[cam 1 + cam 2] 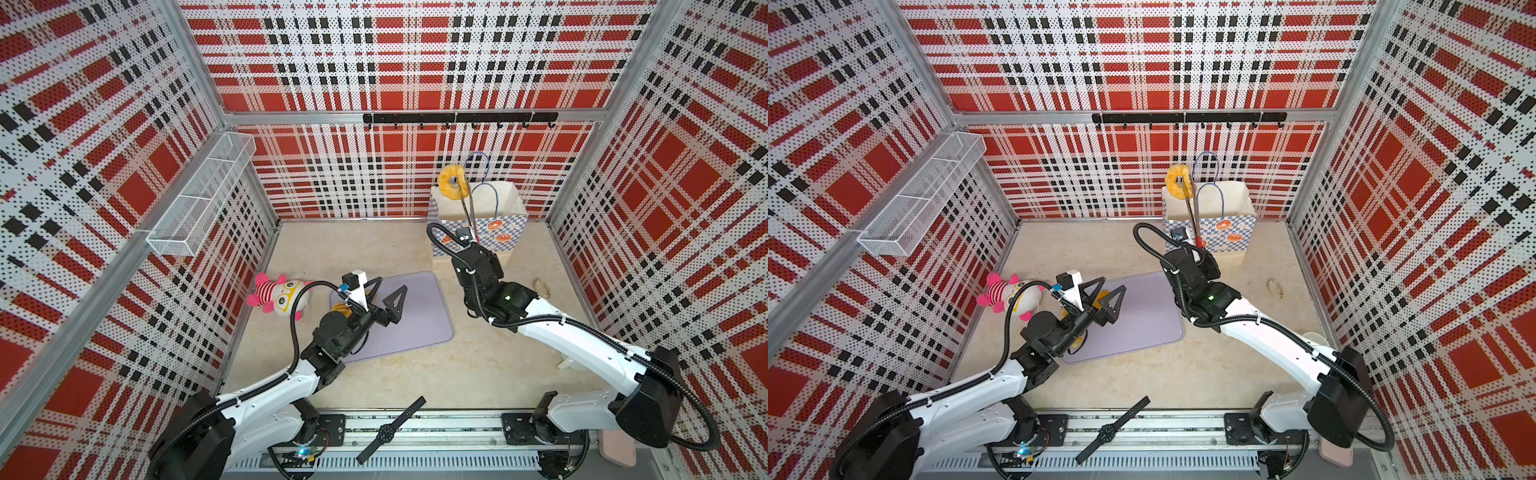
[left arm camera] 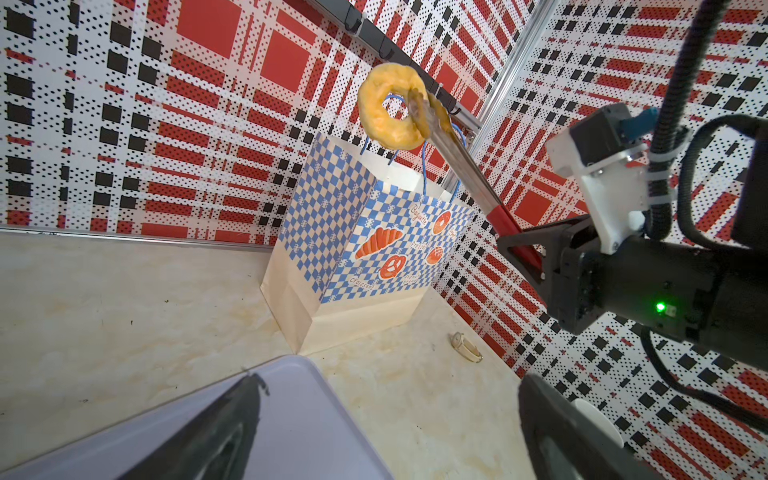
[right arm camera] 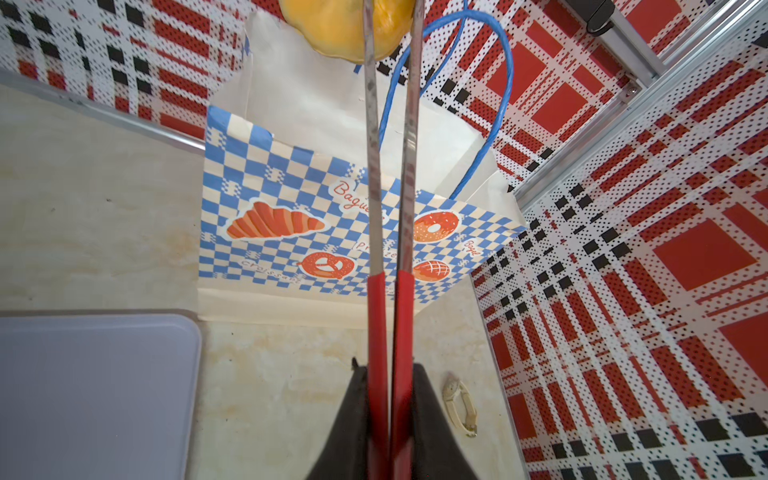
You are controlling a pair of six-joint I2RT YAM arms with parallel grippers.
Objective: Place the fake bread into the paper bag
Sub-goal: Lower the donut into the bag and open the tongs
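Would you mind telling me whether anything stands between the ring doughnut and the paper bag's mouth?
Nothing solid does. The ring doughnut, pinched in tongs that the right gripper holds, hangs above the paper bag, over a corner of its open mouth. Only the upright blue cord handles stand beside the tongs and might snag.

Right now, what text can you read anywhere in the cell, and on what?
"Baguette": paper bag front, near its top.
"Pretzel": same bag, by the pretzel drawing.
"croissant": same bag, under the croissant drawing.
"Bage", ending unclear: beside the doughnut drawing.
One more word low on the bag: too small to read.
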